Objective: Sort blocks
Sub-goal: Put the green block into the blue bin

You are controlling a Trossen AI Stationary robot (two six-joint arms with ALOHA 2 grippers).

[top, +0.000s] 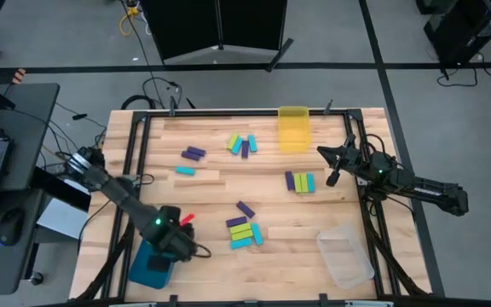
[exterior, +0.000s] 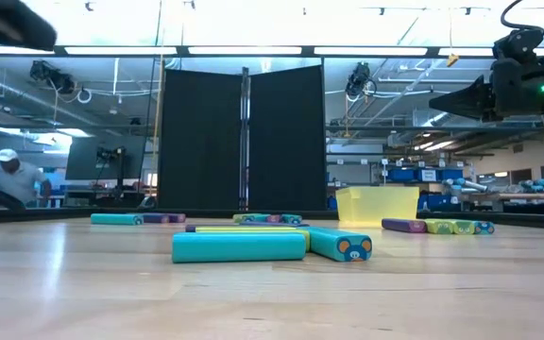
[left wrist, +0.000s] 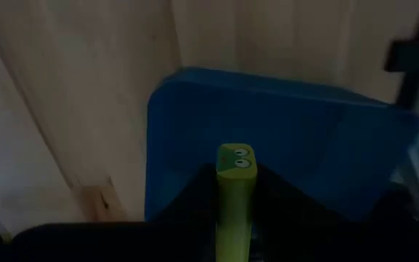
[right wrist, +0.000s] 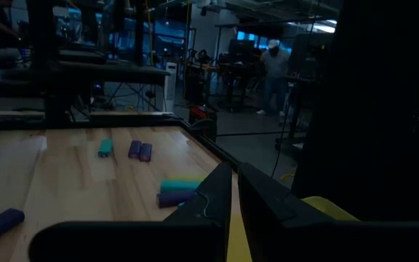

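The left claw (left wrist: 235,218) is closed on a lime green block (left wrist: 234,191), pinched across its narrow sides with the printed-eyes end sticking forward, and it hangs over the blue bin (left wrist: 326,138) at the counter's near left corner. That grip looks sound: the bar appears rigid, light and smooth-skinned, so the flat long sides are the place to take it, near mid-length so it does not pivot. It should survive a short drop into the bin.

The right claw (right wrist: 233,191) hovers above the counter's right edge, its fingers drawn nearly together with only a slit between them and nothing held.

The other blocks (top: 244,232) lie flat in loose clusters: a stack-like group of lime, cyan and purple near the front middle, a row of four toward the right, a few (top: 242,144) near the far edge beside the yellow bin (top: 293,128), and two purple and a cyan one left of centre. Where bars touch side to side, a claw may nudge a neighbour; end-on approaches look cleaner.

The counter (top: 211,196) is pale wood planking, level and bare enough to slide on. A clear bin (top: 345,257) sits at the near right corner. Beyond, the low view shows a black folding screen (exterior: 244,142) and a workshop with a person (exterior: 12,175) far off at the left.
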